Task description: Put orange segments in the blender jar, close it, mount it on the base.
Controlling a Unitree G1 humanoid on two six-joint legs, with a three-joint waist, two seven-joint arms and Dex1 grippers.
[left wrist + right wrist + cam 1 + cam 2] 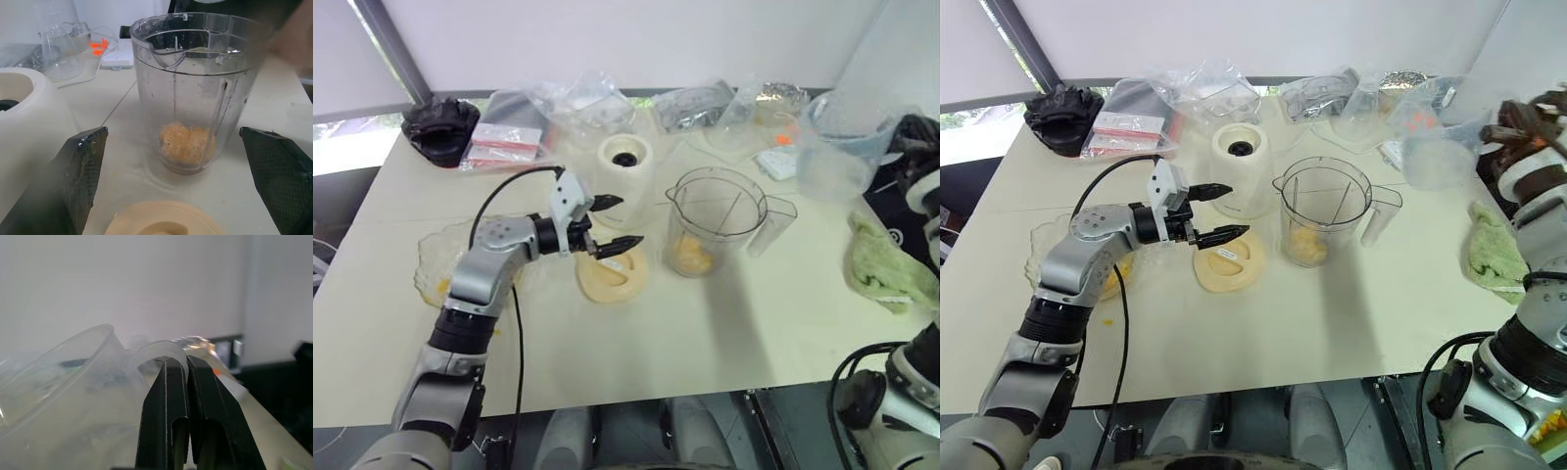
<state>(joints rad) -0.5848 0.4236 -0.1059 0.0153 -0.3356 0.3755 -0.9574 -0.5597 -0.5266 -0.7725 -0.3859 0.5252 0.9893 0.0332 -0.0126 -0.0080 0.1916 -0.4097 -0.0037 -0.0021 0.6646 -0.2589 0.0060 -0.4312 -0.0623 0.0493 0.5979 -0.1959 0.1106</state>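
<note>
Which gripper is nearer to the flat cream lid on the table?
Left. The left gripper hovers open well above the lid; the right gripper, shut on a clear measuring cup, is far off at the table's right side.

Orange segments [186, 143]: yellow-orange. Blender jar [716, 223]: clear. Base [625, 166]: cream-white, dark socket. Lid [612, 275]: cream. Cloth [886, 269]: pale green. Table [705, 323]: cream. Left gripper [617, 221]: black fingers.

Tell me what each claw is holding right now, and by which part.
The right claw is shut on the measuring cup's rim or handle loop; which, I cannot tell. The left claw is open, holding nothing.
</note>
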